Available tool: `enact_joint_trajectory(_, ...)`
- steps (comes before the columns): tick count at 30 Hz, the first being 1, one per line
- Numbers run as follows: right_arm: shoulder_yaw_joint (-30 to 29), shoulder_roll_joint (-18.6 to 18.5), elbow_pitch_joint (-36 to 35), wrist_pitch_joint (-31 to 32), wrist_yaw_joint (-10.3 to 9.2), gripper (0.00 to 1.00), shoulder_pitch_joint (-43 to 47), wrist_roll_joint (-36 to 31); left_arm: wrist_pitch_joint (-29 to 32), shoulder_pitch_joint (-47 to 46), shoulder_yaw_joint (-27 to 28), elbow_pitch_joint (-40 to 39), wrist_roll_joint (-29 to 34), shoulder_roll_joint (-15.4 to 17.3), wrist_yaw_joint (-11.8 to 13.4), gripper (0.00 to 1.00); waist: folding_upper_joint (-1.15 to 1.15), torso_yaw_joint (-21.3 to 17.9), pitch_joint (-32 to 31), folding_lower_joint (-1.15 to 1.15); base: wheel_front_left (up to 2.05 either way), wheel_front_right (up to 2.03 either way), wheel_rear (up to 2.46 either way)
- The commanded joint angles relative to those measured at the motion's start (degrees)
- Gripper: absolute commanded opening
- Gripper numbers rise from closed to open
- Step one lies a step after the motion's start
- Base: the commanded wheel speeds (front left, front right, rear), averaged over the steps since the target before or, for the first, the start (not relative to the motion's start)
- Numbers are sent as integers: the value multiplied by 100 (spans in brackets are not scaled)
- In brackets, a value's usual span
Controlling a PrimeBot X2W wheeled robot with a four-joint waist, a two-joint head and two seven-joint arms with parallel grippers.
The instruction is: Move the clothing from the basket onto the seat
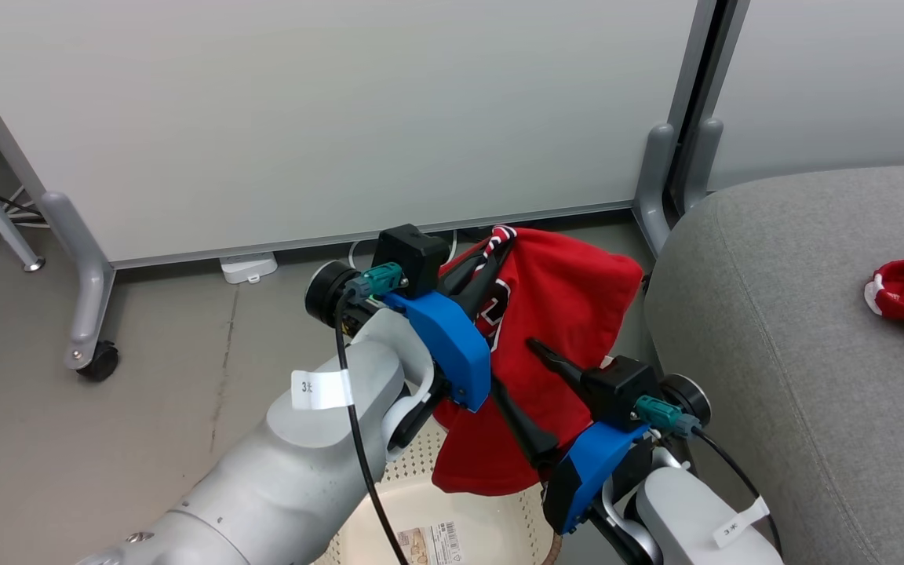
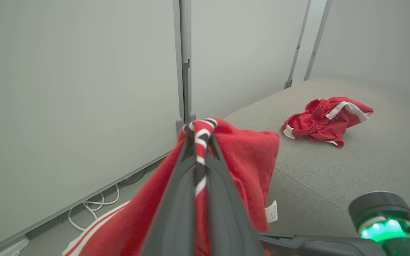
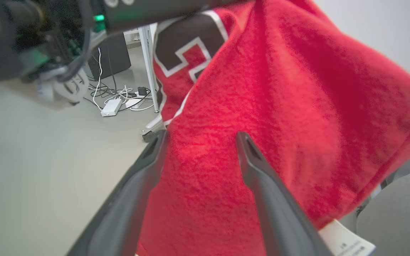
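Red jersey (image 1: 562, 314) is hanging from your left gripper (image 2: 200, 142), which is pinching its striped trim tight, above the basket (image 1: 413, 471) and just beside the seat's (image 1: 774, 314) near edge. Your right gripper (image 3: 199, 137) is sitting spread wide against the cloth, gripping nothing. Heads up: the hem is dangling low, so I'm guessing it could be snagging the basket rim, or sliding off that edge if you're letting go early.
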Motion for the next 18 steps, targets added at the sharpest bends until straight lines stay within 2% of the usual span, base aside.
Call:
enact_joint_trajectory(1, 39, 32, 102, -66, 1, 100, -124, 50, -28, -102, -10, -28, -35, 1, 16, 0, 0, 20, 8, -1, 0, 0, 0)
enact_joint_trajectory(10, 390, 43, 756, -380, 1, 100, -639, 689, -28, -129, -139, -99, -95, 1, 48, 0, 0, 116, 55, -1, 0, 0, 0)
enact_joint_trajectory(18, 218, 41, 1475, -525, 1, 100, -1063, 534, -28, -218, -210, -149, -148, 0, 65, 0, 0, 174, 125, -1, 0, 0, 0)
